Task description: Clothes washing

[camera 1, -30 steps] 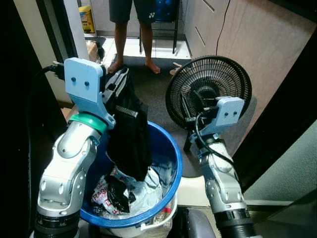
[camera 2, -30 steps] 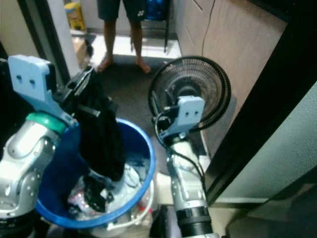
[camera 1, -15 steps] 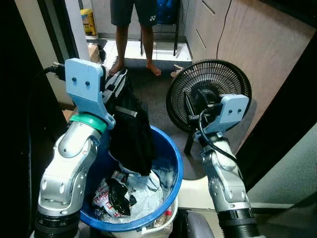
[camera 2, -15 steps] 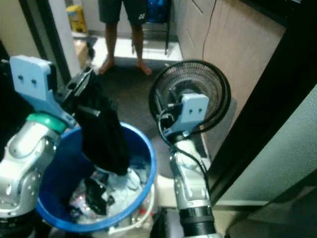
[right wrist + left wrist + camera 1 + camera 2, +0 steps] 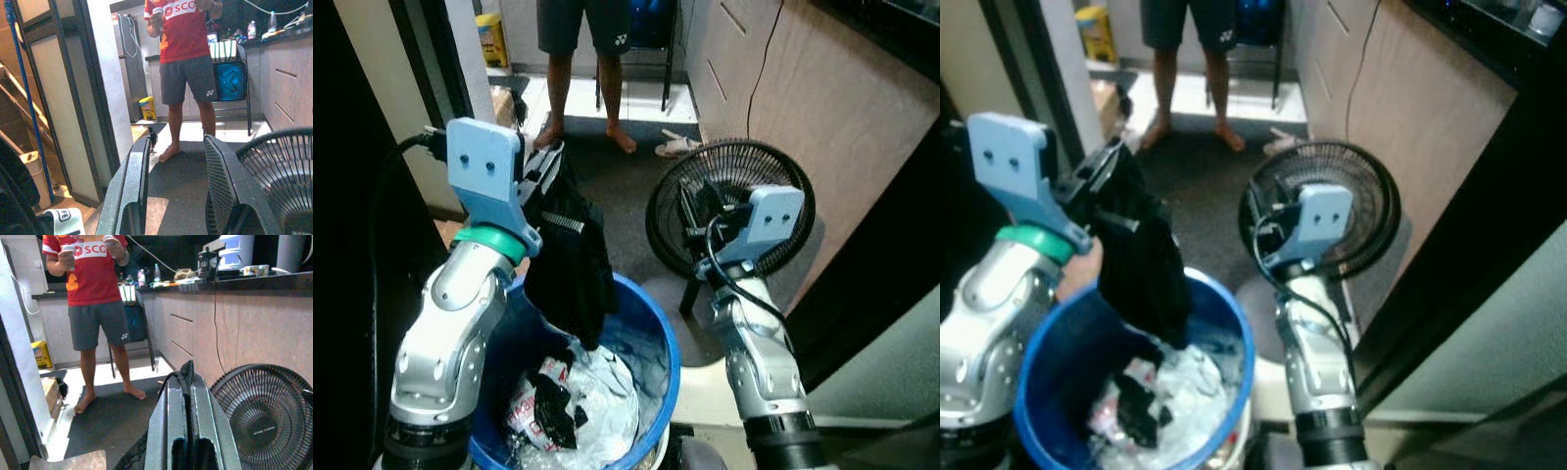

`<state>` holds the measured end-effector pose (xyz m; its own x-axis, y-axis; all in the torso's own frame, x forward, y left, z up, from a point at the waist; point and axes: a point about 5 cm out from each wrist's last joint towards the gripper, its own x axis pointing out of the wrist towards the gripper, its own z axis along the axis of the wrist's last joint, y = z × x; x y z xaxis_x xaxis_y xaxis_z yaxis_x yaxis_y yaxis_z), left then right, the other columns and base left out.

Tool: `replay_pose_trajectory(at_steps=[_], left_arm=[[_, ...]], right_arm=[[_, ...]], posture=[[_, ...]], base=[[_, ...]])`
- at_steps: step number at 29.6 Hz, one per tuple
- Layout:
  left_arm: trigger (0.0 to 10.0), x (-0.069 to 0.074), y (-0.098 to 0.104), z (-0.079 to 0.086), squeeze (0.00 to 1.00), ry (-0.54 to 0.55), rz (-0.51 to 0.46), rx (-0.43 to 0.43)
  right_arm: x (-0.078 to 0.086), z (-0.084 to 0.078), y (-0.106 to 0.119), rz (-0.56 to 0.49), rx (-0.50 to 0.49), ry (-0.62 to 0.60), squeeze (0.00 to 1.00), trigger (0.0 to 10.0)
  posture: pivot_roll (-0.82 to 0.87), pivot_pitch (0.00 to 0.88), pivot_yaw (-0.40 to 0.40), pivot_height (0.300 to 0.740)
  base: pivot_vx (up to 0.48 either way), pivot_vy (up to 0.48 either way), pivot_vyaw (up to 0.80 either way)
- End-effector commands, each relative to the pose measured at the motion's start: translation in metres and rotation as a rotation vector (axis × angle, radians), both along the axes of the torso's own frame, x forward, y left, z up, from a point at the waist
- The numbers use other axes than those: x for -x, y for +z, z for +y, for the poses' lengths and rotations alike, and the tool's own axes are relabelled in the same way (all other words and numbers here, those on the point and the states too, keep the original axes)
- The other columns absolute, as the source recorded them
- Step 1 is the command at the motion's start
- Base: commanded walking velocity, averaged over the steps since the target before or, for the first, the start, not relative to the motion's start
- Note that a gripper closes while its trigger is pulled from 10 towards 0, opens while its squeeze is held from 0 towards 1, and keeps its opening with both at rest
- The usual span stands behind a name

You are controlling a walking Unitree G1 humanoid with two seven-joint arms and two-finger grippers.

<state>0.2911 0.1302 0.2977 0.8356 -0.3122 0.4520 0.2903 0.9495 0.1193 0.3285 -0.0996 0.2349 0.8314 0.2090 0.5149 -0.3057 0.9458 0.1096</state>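
Observation:
My left gripper (image 5: 540, 168) is raised above the blue laundry tub (image 5: 658, 338) and shut on a black garment (image 5: 570, 264), whose strap runs between the fingers (image 5: 187, 396) in the left wrist view. The garment hangs down with its hem inside the tub's rim. Inside the tub lie pieces of plastic packaging, white, clear and black (image 5: 570, 401). My right gripper (image 5: 697, 204) is held up to the right of the tub, in front of the fan, open with nothing between its fingers (image 5: 131, 186).
A black floor fan (image 5: 732, 217) stands close behind my right arm. A barefoot person in a red shirt and dark shorts (image 5: 95, 308) stands at the far end of the passage. Cabinets (image 5: 822, 127) line the right side; a dark door frame (image 5: 421, 69) is on the left.
The camera has risen and tilted, so the tub sits lower in the picture. The black garment hangs higher over the tub than before. The right arm has risen too.

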Motion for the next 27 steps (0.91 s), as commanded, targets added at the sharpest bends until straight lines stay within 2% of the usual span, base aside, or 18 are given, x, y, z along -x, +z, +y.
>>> replay_pose_trajectory(at_steps=[1, 14, 27], left_arm=[[10.0, -0.0006, -0.0028, -0.0004, 0.0, 0.005, 0.012, -0.007], [10.0, -0.0009, -0.0024, -0.0013, 0.0, 0.003, 0.012, -0.006], [10.0, -0.0014, -0.0026, -0.0023, 0.0, -0.001, 0.013, -0.005]], right_arm=[[0.0012, 0.0012, 0.0017, -0.002, -0.001, 0.004, 0.0, 10.0], [0.0018, 0.0006, 0.0024, -0.004, 0.001, 0.002, 0.0, 10.0], [0.0023, 0.001, 0.0027, -0.002, 0.002, 0.002, 0.0, 10.0]], posture=[[0.06, 0.053, -0.019, 0.634], [0.05, 0.054, -0.018, 0.662], [0.05, 0.054, -0.015, 0.709]], base=[[0.0, 0.0, 0.0], [0.0, 0.0, 0.0], [0.0, 0.0, 0.0]])
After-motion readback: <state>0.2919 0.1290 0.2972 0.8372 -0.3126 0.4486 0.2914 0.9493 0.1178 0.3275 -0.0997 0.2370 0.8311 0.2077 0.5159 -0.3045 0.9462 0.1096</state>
